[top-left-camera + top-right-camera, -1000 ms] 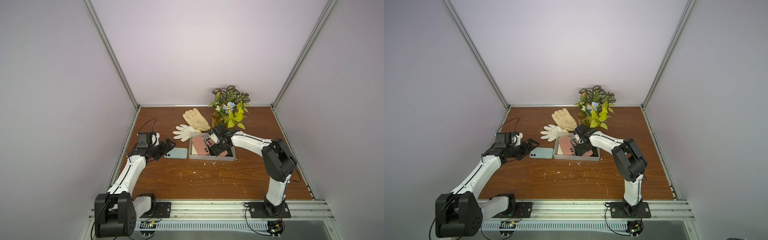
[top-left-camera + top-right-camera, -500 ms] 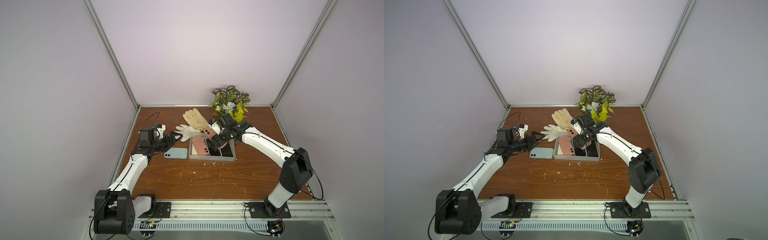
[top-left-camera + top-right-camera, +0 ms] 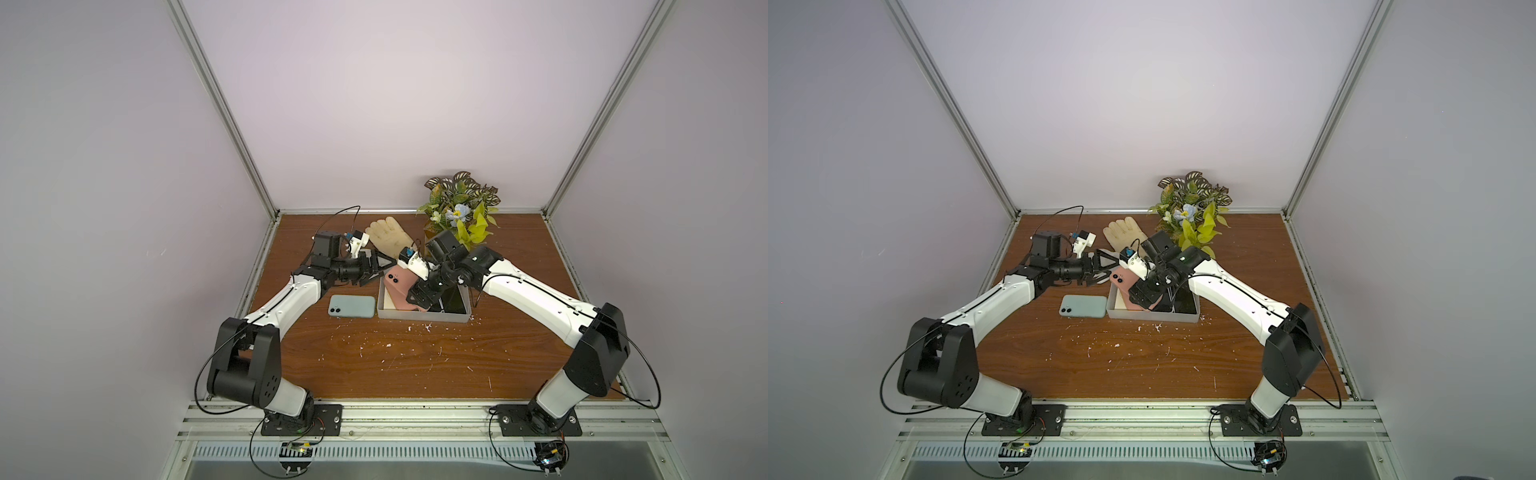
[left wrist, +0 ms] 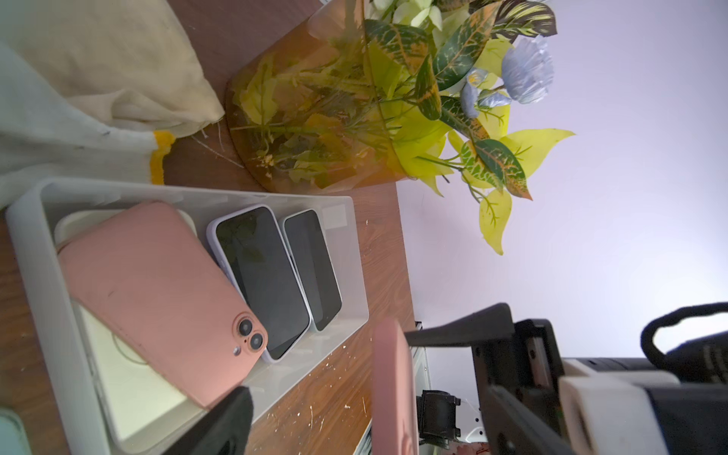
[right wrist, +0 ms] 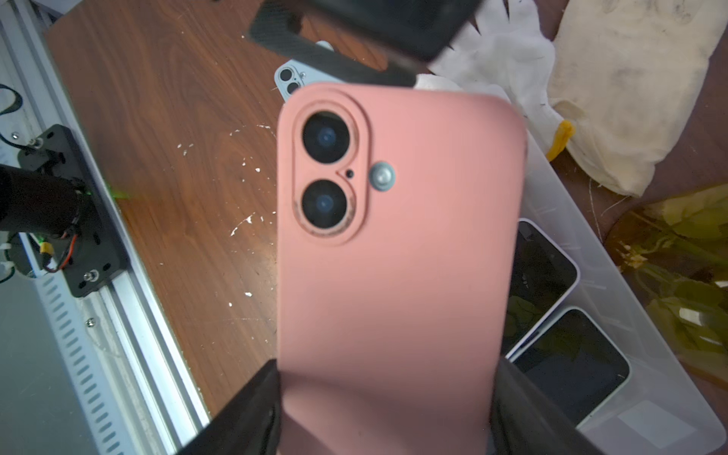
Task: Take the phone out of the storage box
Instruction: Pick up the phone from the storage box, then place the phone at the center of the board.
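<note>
Phone [image 5: 394, 256] in a pink case hangs above the storage box [image 3: 424, 322], clamped by the right gripper [image 3: 419, 293], left gripper [image 3: 376, 271] spread open just left.

White arm links [image 3: 291, 301], black joints [image 3: 245, 365], black fingers [image 5: 244, 417], black base plates [image 3: 511, 419]

Large in the frame, the box [image 4: 23, 220] holds a pink phone [image 4: 157, 299] camera-up, tilted across a cream phone [image 4: 134, 386], with two dark-screened phones [image 4: 268, 283] side by side next to it. Near a frame edge the right gripper [image 4: 398, 340] grips a second pink phone [image 4: 394, 402], seen edge-on. Vase [image 4: 315, 130] and gloves [image 4: 98, 59] sit by the box.
</note>
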